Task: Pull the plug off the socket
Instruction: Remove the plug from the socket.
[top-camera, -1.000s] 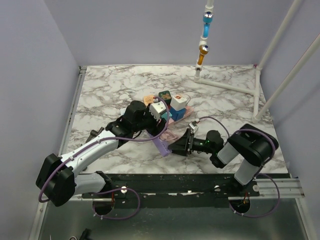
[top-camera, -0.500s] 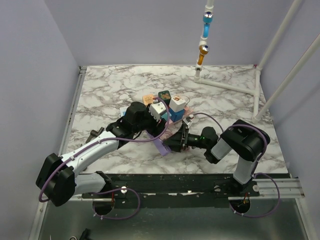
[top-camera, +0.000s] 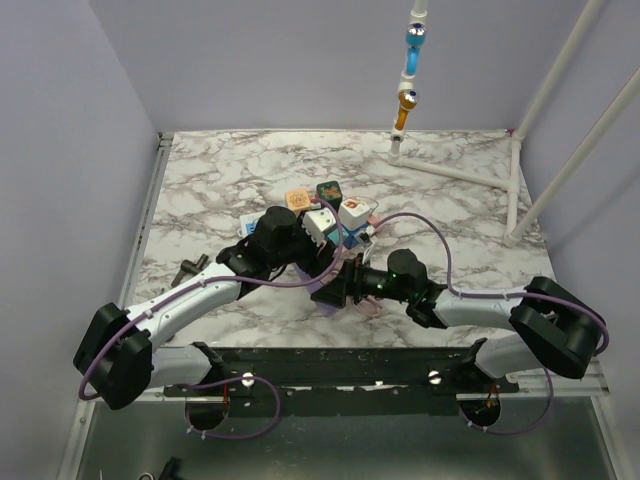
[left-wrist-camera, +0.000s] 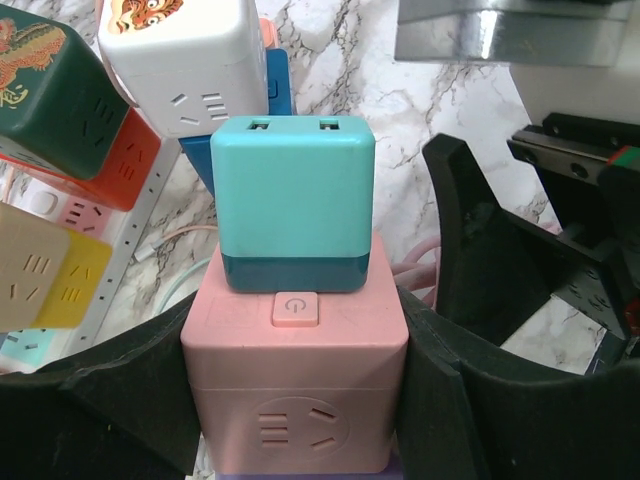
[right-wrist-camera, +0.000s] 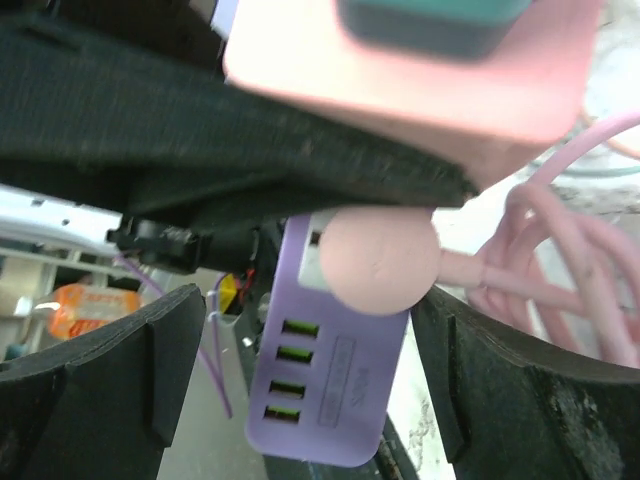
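**White marble counter (top-camera: 220, 170): right fingers (right-wrist-camera: 110, 380) have reached the round pink plug (right-wrist-camera: 378, 262)**

The plug is still pushed into the purple plastic socket strip (right-wrist-camera: 320, 400), toward the counter's front. The right fingers have just slid in and stand wide apart, one each side, not gripping. The left fingers (left-wrist-camera: 100, 410) stay clenched on the pink cube socket (left-wrist-camera: 295, 400). Next, I think: squeeze, then pull.

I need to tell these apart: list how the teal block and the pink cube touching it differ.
Colour: the teal block is two-tone teal; the pink cube is plain pink. Size: the teal block is narrower than the pink cube. Features: the teal block shows two USB slots, the pink cube a button and an outlet. Both are rounded boxes.
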